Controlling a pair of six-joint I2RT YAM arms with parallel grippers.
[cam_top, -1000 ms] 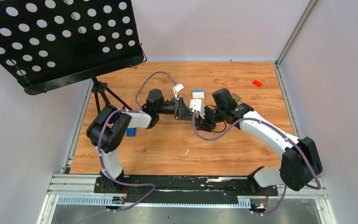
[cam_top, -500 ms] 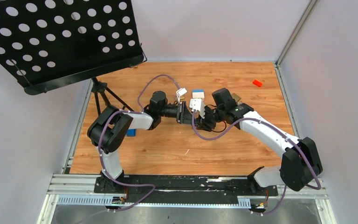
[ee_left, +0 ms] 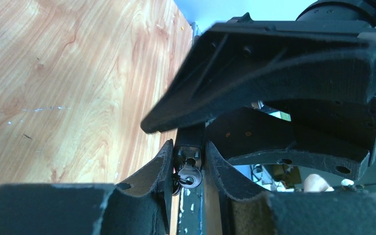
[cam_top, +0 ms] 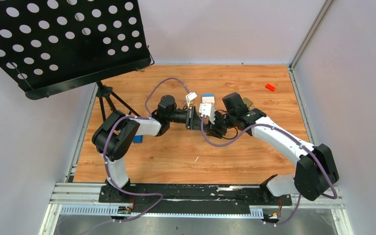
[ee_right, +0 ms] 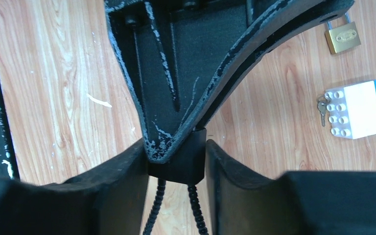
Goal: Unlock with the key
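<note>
Right hand (ee_right: pixel 176 152) pinching black cable block (ee_right: pixel 176 171), left hand (ee_left: pixel 189 152) flanking key (ee_left: pixel 190 175), grip unclear, wood tabletop (cam_top: pixel 176 156), grey walls (cam_top: pixel 225 29)

From my station I count two small flat grey metal keys: a raised key (ee_left: pixel 190 176) and a lying key (ee_right: pixel 321 108). There are two brass padlocks (ee_right: pixel 342 36), one white-and-blue studded plastic brick (ee_right: pixel 357 107), one small red block (cam_top: pixel 270 87) and one black cable with a blocky black end (ee_right: pixel 176 169). I see one black perforated metal stand (cam_top: pixel 63 39) on its tripod. One small blue object (cam_top: pixel 137 138) is too hidden to name. There are two white-and-black arms, left arm (cam_top: pixel 122 137) and right arm (cam_top: pixel 279 139).
</note>
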